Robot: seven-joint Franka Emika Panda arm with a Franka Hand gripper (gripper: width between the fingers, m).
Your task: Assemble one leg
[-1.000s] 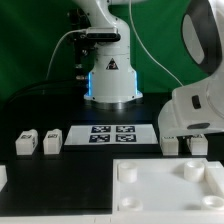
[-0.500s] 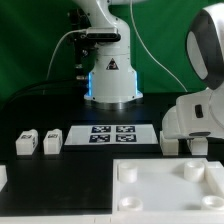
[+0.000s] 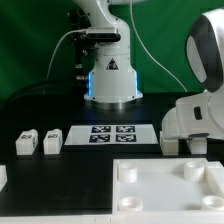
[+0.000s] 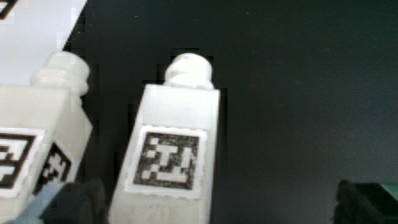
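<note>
My tool [image 4: 217, 200] is released, jaws spread wide. One finger [image 4: 63, 205] shows at the leg's tagged end, close to the edge that faces the neighbouring leg; the other sits well out over bare black tabletop [image 4: 302, 100]. I cannot tell whether either finger touches anything.

The leg [image 4: 178, 135] lies flat between my fingers, its marker tag [image 4: 173, 158] facing up near the tool and its rounded peg [image 4: 189, 68] pointing away from me. The neighbouring leg [image 4: 45, 110] lies just beside it along one long edge, with only a narrow dark gap between them, so there is little room on that flank. The opposite long edge has open tabletop all the way out.

In the exterior view my wrist housing [image 3: 198, 112] hangs at the middle right of the frame over two white blocks [image 3: 170, 143], which stand close together near the marker board [image 3: 110, 133]. Two more tagged blocks [image 3: 38, 142] rest at the middle left, well apart from me. The large white square piece [image 3: 165, 190] fills the lower right, its far edge near the blocks under my wrist.
</note>
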